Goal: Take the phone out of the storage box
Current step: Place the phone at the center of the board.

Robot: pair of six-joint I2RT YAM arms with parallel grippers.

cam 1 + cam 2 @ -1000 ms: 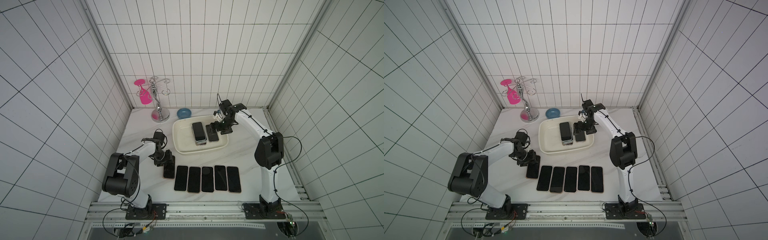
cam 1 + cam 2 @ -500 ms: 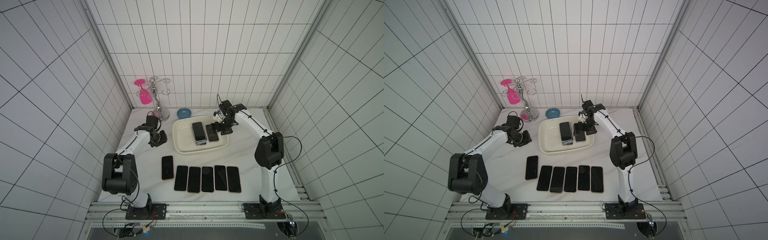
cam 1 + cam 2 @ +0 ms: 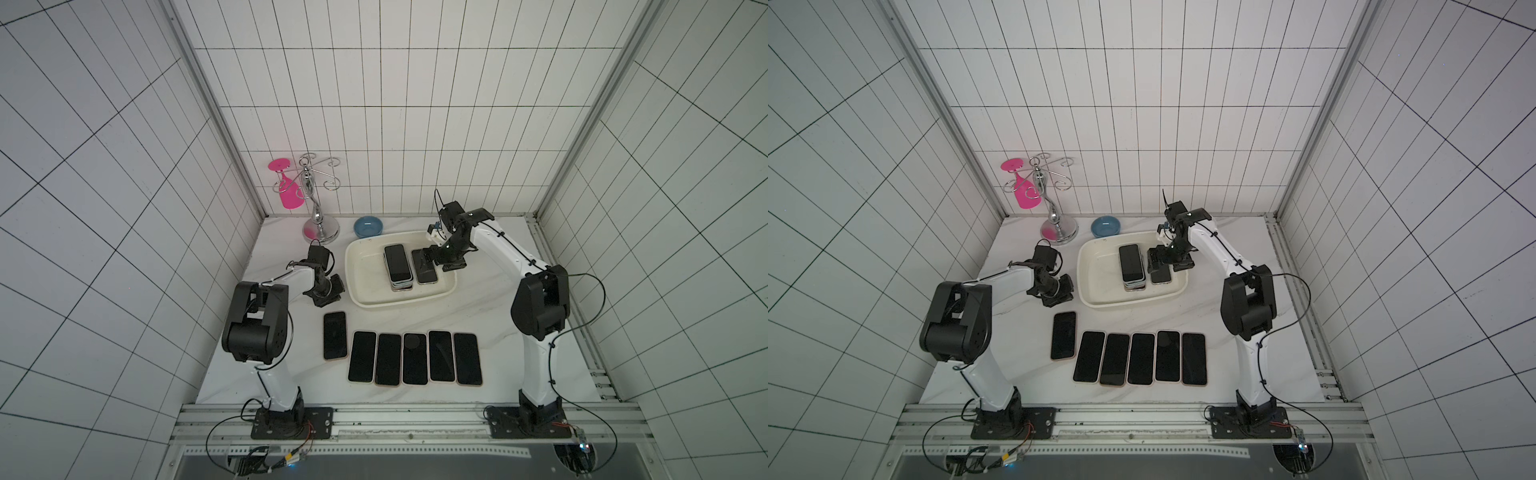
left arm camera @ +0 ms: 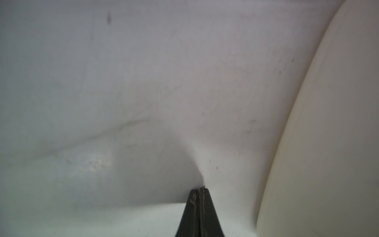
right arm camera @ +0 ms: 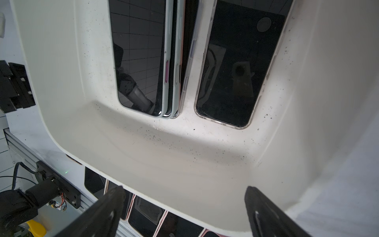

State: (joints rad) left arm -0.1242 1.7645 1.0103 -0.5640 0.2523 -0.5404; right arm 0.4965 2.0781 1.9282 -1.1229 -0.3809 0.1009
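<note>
Inside the storage box [image 3: 365, 274], a phone stack [image 3: 397, 262] lies left of a single phone [image 3: 426, 272]; right gripper [image 5: 184, 192] hovers wide open over it, left gripper [image 4: 199, 189] shut, empty, beside the box's left wall.

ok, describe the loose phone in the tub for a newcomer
Find the cream storage box behind the row of phones. Inside lie a stack of phones and, on the right arm's side, one phone alone. It lies flat on the box floor, unstacked, in a clear case.
</note>
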